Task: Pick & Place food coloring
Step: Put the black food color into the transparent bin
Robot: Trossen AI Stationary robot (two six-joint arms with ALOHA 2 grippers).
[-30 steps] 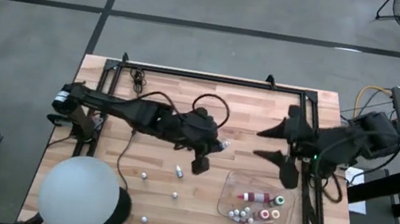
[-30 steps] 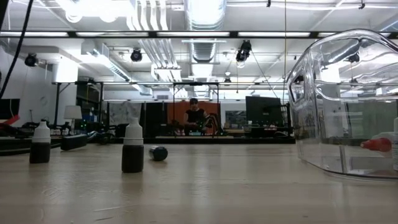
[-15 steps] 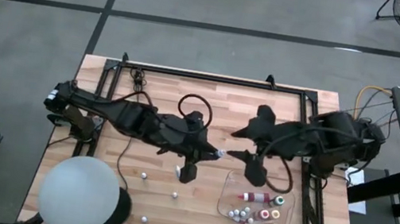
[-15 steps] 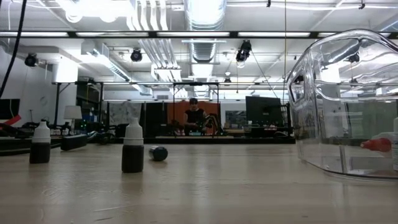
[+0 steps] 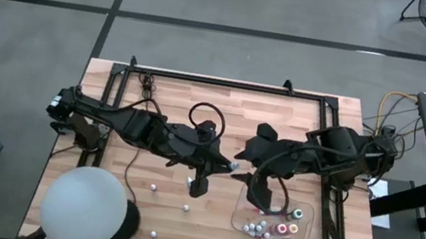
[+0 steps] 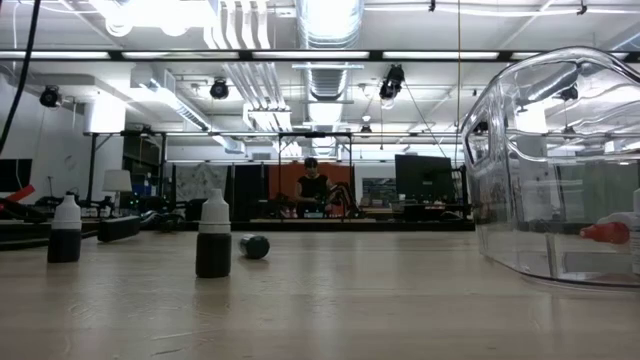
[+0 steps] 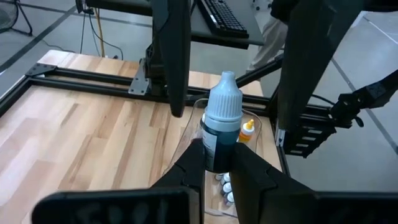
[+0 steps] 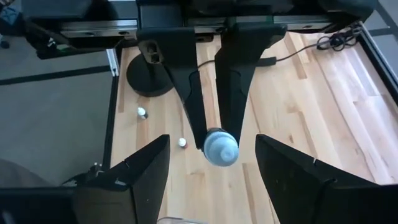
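Above the middle of the table, my left gripper (image 5: 225,166) is shut on one food coloring bottle (image 7: 219,127), which has a dark body and a white cap. My right gripper (image 5: 248,166) faces it from the table's right, open. Its two fingers (image 7: 177,56) stand to either side of the bottle without touching it. Several more bottles lie in the clear tray (image 5: 248,195) at the near right. Four loose ones stand or lie on the wood (image 5: 153,186), (image 5: 186,209), (image 5: 153,234). My left gripper pinches the bottle's dark body (image 7: 214,152) near its bottom between its two fingers, coming from the table's left and slanting slightly down. The bottle sits in the hold with its cap (image 8: 221,148) toward my right gripper, lifted clear of the table.
A big white ball (image 5: 86,207) on a dark stand fills the near left corner. A black frame (image 5: 227,83) runs along the far edge and both sides. In the low view two bottles stand (image 6: 213,235), (image 6: 65,228) and one lies on its side (image 6: 254,245).
My right gripper has come down and toward the table's left, still open, until its fingers flank the bottle held by the left gripper. My left gripper first shifted a little toward the near edge with the bottle, then kept still.
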